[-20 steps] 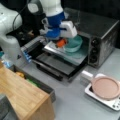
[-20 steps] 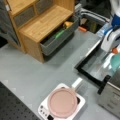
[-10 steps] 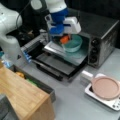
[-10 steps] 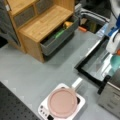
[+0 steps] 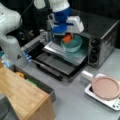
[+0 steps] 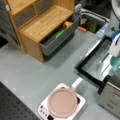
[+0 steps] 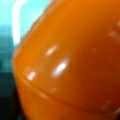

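We see the gripper (image 5: 67,37) just above the teal bowl (image 5: 72,44), which stands on the metal tray pulled out of the toaster oven (image 5: 105,40). Between its fingers there is an orange object (image 5: 67,38), smooth and glossy, and it hangs at the rim of the bowl on the side toward a front view's left. In the wrist view the orange object (image 7: 72,62) fills almost the whole picture, with a little of the teal bowl (image 7: 10,22) behind it, so we judge that the fingers are pinching it closely. The fingers themselves are hidden behind the white body of the hand.

In a front view the bowl (image 6: 115,62) shows only partly, at the right edge of the picture, under the arm, and the orange object does not show there.

To do this step well, we would keep the orange object over the middle of the bowl and not over its rim, because the surface looks slippery and round, and it could roll off onto the metal tray. The bowl itself rests on a smooth metal tray, so we should not push it sideways with the fingers; a small push may slide it.

On the worktop, near its front edge, a pink pan (image 5: 105,87) sits on a white hot plate (image 5: 110,102). At a front view's left stands a wooden cabinet (image 6: 37,22) with an open drawer (image 6: 57,37).
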Robot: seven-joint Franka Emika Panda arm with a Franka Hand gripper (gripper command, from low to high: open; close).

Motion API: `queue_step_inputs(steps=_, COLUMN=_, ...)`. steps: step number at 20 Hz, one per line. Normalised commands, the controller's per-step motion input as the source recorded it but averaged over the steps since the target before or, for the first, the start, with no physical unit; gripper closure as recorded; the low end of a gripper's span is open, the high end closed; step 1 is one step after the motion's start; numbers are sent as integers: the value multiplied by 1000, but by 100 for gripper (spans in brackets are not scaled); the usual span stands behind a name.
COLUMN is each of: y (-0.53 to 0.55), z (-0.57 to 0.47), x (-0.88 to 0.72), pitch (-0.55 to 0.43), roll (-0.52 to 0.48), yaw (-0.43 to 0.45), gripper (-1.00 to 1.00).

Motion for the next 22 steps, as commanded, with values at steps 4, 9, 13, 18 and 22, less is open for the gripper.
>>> queue_step_inputs(steps=4, y=138, z=74, x=188, pitch=189, roll=-11, yaw=-117, gripper=100)
queue_step_inputs(steps=9, y=149, z=81, x=186, pitch=178, roll=-20, yaw=-107, gripper=100)
queue_step_inputs(steps=13, y=167, z=72, x=171, pitch=156, roll=-32, yaw=-83, gripper=100)
queue_step_inputs(steps=18, y=191, z=96, x=162, pitch=149, roll=-25, yaw=-70, gripper=100)
queue_step_inputs(steps=22, y=155, z=112, x=139, pitch=150, roll=-24, yaw=-65, gripper=100)
